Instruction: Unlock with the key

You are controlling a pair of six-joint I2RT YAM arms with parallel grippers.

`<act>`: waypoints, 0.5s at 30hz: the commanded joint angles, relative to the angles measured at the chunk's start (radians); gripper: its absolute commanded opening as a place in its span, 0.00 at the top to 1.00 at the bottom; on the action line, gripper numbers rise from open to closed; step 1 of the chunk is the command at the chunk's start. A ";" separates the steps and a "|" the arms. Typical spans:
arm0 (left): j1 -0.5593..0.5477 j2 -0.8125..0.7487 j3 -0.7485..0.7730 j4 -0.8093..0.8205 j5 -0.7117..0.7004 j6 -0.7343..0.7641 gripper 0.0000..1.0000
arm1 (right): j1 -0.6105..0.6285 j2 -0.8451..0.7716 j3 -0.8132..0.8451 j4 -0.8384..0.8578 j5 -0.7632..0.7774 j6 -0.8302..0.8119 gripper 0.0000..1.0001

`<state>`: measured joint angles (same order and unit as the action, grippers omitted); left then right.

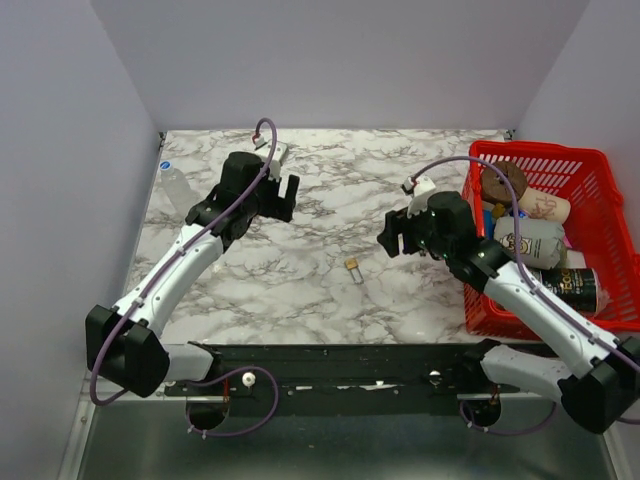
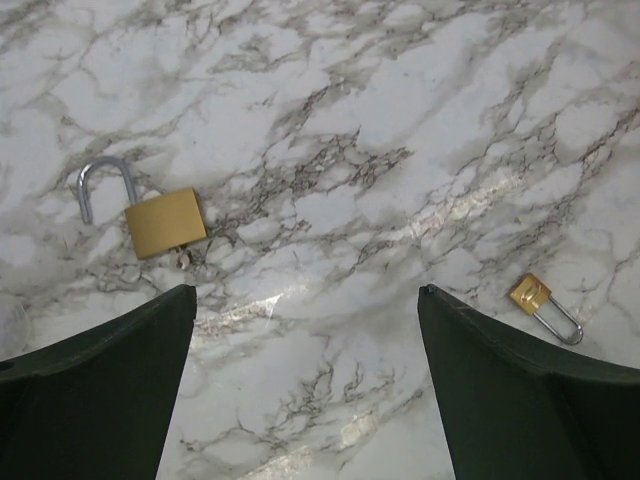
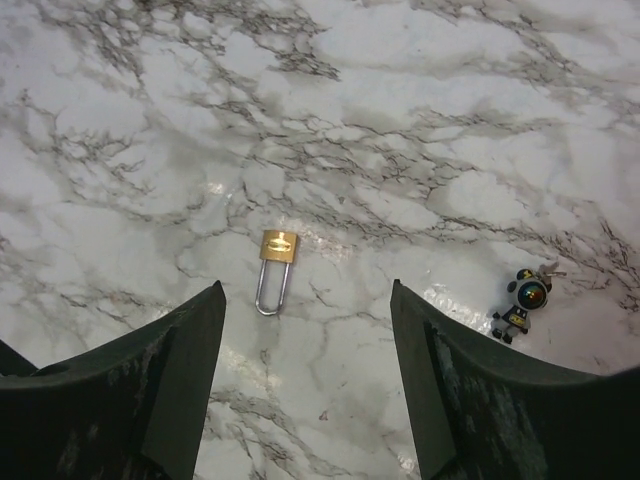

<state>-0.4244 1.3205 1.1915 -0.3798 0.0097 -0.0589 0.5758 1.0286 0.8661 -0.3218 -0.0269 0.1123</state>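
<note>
"Progress on the unlocking?"

"Between steps, I'd say. The larger brass padlock (image 2: 165,222) looks sprung open. It lies ahead and to the left of my left tool (image 2: 307,292), which gapes wide and holds nothing."

"And the other one?"

"The small brass padlock with the long shackle (image 3: 277,248) looks shut. It lies flat on the white marble-patterned surface (image 3: 450,120), just ahead of my right tool (image 3: 305,290), whose jaws are apart and empty. The small key on its black figure fob (image 3: 523,300) lies apart, to the right. Next I'd pinch that key cleanly and steady the lock."
</note>
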 commanded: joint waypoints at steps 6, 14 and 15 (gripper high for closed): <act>0.009 -0.049 -0.087 0.007 0.120 -0.105 0.01 | -0.137 0.327 0.155 -0.157 0.065 0.015 0.27; -0.007 -0.101 -0.110 0.019 0.134 -0.128 0.01 | -0.238 0.473 0.214 -0.192 0.171 0.010 0.29; -0.007 -0.104 -0.110 0.019 0.134 -0.130 0.01 | -0.257 0.485 0.209 -0.188 0.177 0.001 0.29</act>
<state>-0.4213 1.2694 1.0920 -0.3897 0.1112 -0.1661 0.3710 1.4631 1.0554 -0.4679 0.0856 0.1230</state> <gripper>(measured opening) 0.988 0.716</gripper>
